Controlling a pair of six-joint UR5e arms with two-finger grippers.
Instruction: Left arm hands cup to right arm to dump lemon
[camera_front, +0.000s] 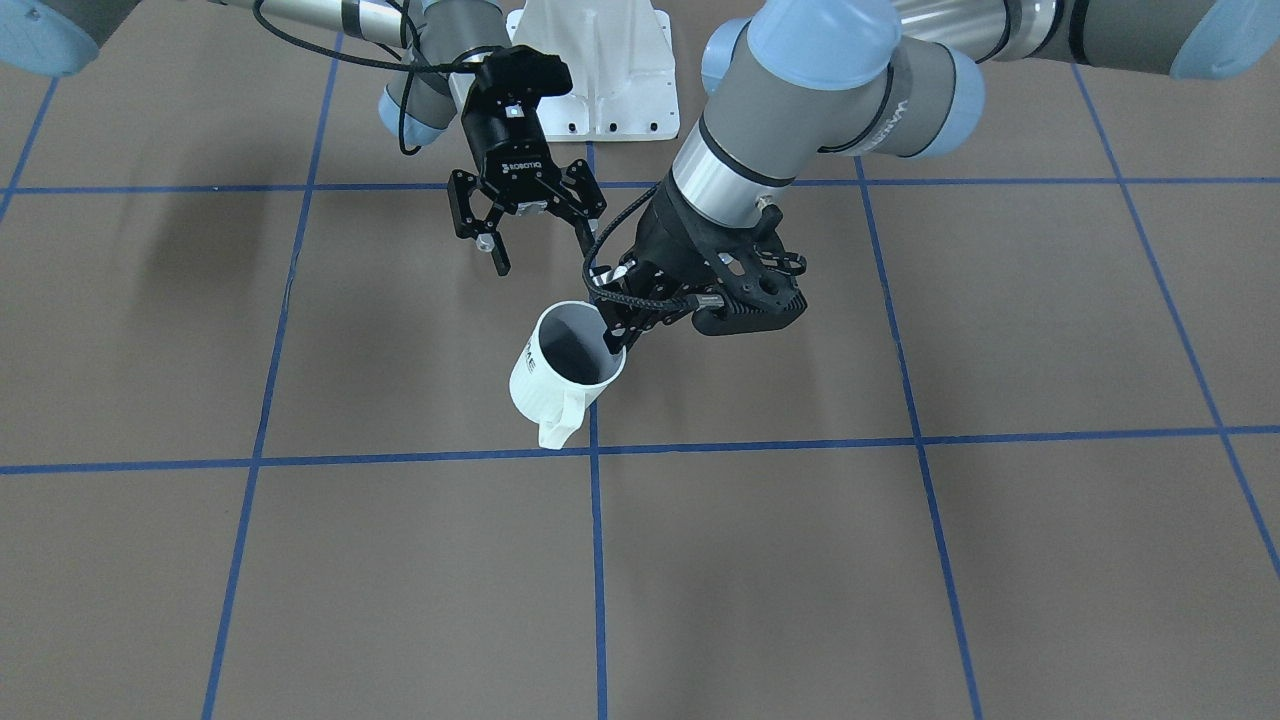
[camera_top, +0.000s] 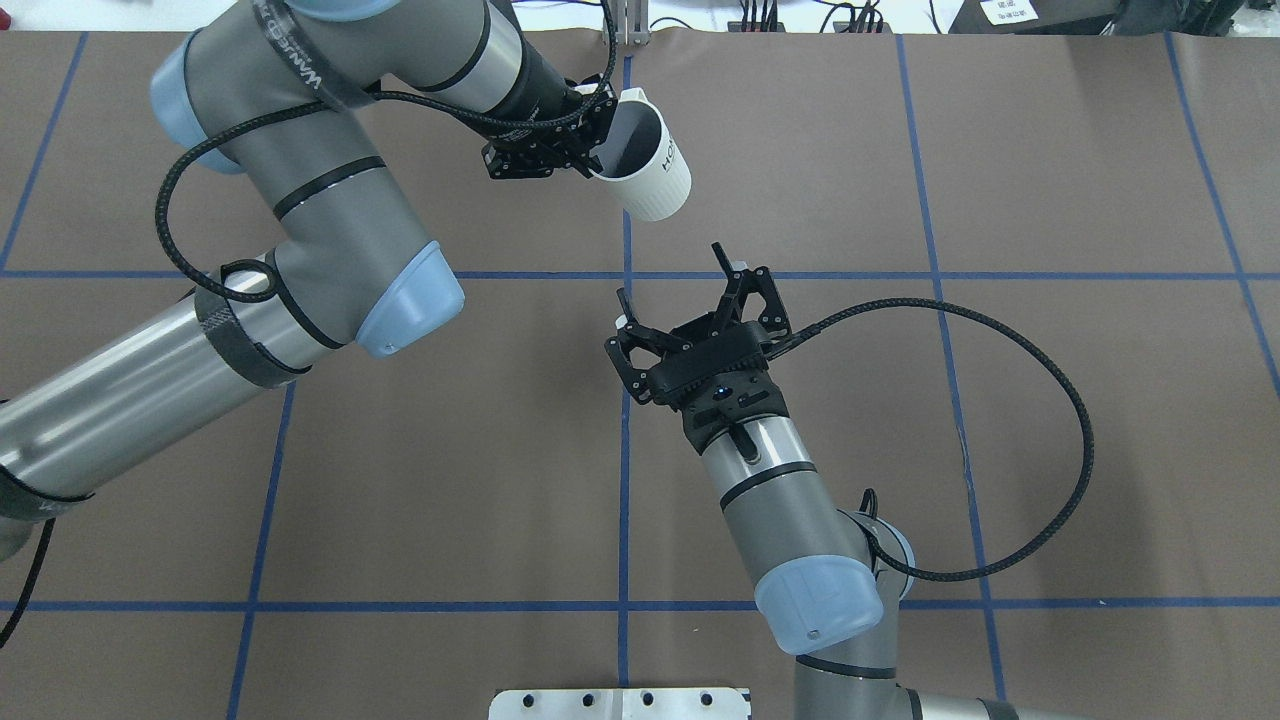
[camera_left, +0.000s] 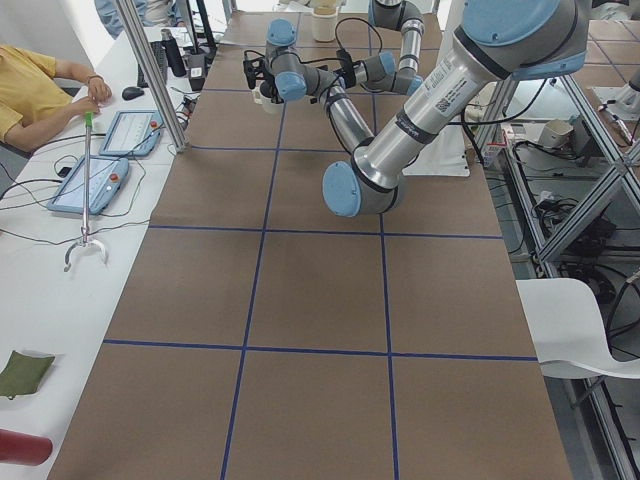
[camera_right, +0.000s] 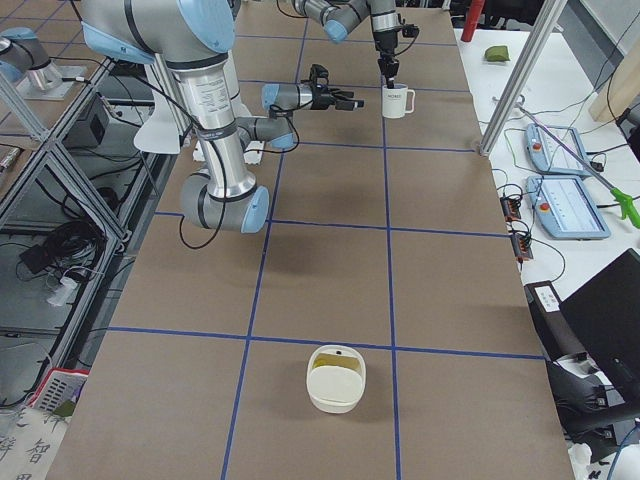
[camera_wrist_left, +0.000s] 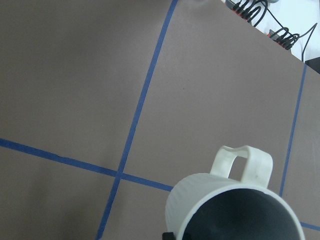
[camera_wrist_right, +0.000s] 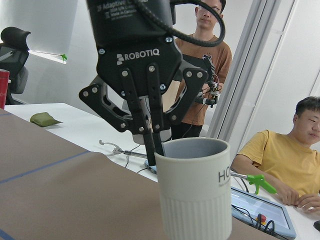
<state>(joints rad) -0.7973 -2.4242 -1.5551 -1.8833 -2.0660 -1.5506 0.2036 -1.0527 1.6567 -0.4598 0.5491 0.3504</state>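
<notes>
The white ribbed cup (camera_front: 560, 375) hangs a little tilted with its handle toward the operators' side. My left gripper (camera_front: 612, 335) is shut on the cup's rim, one finger inside it. The cup also shows in the overhead view (camera_top: 650, 165) with the left gripper (camera_top: 592, 150) on its rim, and in the left wrist view (camera_wrist_left: 235, 207). The grey inside that I can see holds no lemon. My right gripper (camera_front: 545, 255) is open and empty, apart from the cup, its fingers pointing at it (camera_top: 680, 285). The right wrist view faces the cup (camera_wrist_right: 195, 192) and the left gripper's fingers (camera_wrist_right: 150, 137). The cup does not touch the table.
A cream-coloured container (camera_right: 336, 378) sits on the table far toward the right end. The white robot base plate (camera_front: 600, 70) lies behind the grippers. Operators sit at a side table (camera_left: 30, 90) with tablets (camera_left: 90, 185). Blue tape lines grid the brown table.
</notes>
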